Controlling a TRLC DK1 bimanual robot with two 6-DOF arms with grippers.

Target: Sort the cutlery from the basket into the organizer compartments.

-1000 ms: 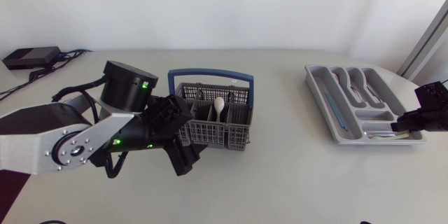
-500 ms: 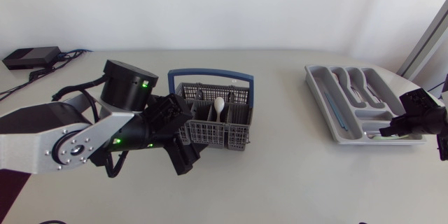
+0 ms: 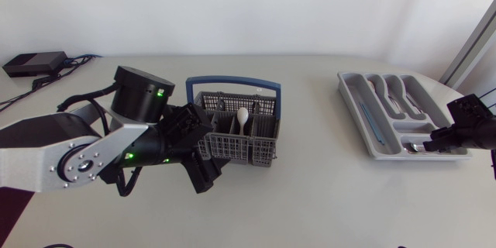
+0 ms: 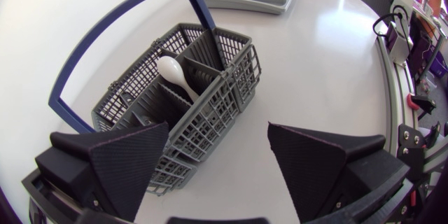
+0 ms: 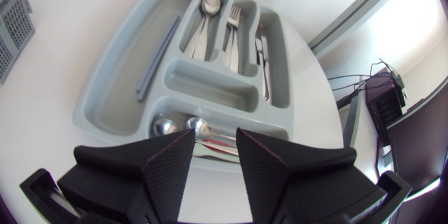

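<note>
The grey wire basket [image 3: 232, 149] with a blue handle [image 3: 232, 82] stands mid-table and holds a white spoon [image 3: 243, 115] and some darker cutlery. My left gripper [image 3: 203, 172] stays low at its front left corner, open wide. In the left wrist view, the basket [image 4: 189, 122] sits just ahead of that gripper [image 4: 218, 131], and the white spoon [image 4: 175, 75] leans inside. The grey organizer [image 3: 353, 105] lies at the right. My right gripper [image 5: 214, 147] is open above its crosswise near compartment, where two spoons [image 5: 198, 124] lie.
The organizer's [image 5: 105, 112] other slots hold a spoon [image 5: 209, 5], a fork [image 5: 235, 18], a knife [image 5: 263, 50] and a long grey-blue stick [image 5: 157, 59]. A black box [image 3: 35, 63] with cables sits at the table's back left. Bare tabletop separates basket and organizer.
My right gripper's fingers have opened from shut, and it has shifted a little left over the organizer's near compartment. The left arm has not moved.
</note>
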